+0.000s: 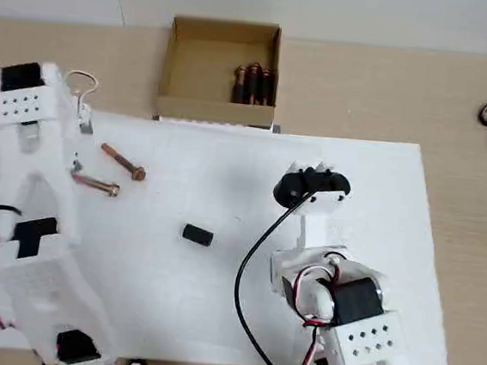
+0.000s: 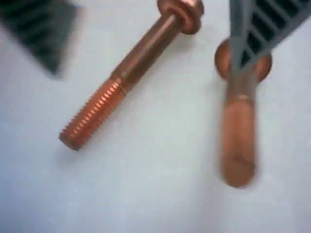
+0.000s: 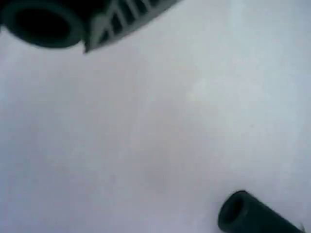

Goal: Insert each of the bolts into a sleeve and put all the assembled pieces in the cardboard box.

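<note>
Picking up the left gripper (image 2: 146, 63) low over the white sheet (image 1: 213, 318), spread open with its dark fingers (image 2: 41, 29) set well apart. Finding one bolt (image 2: 129, 73) lying slantwise right between those fingers, clear of both. Spotting the second bolt (image 2: 238, 141) just beside it, head tucked under the ribbed finger on that side. Swinging across to the right gripper (image 1: 311, 176), hanging above the sheet's middle and clamping a black sleeve (image 3: 41, 22) against its ribbed finger, open end facing the wrist camera. Catching the loose sleeve (image 1: 197, 235) lying on its side on the sheet, between the two arms and well apart from both grippers. Glancing up to the cardboard box (image 1: 179, 64) just beyond the sheet's far edge, holding three assembled pieces (image 1: 253, 84) side by side against one wall.
</note>
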### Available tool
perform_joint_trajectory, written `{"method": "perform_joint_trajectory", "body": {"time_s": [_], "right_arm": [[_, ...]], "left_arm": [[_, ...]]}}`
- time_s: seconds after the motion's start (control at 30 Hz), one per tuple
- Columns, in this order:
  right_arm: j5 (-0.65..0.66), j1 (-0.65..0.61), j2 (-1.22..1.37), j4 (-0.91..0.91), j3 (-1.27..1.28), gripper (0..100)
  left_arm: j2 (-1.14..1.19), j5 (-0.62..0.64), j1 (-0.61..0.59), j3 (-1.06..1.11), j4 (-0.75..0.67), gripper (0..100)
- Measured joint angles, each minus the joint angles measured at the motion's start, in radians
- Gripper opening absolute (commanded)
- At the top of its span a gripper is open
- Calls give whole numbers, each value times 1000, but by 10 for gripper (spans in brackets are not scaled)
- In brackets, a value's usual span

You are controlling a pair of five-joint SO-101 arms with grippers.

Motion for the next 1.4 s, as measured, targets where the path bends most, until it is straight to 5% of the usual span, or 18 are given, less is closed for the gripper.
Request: {"method": "perform_joint_trajectory", "body": {"time_s": [0.47,0.67,0.9,1.17,1.4], "right_arm": [[0,0,0,0,0,4],[0,0,0,0,0,4],[0,0,0,0,0,4],[0,0,0,0,0,4],[0,0,0,0,0,4]], "left_arm": [[0,-69,-18,0,0,364],[0,-417,-37,0,0,320],[0,-830,-38,0,0,4],[0,-1461,-55,6,2,5],[0,-1653,-61,18,0,7]]}}
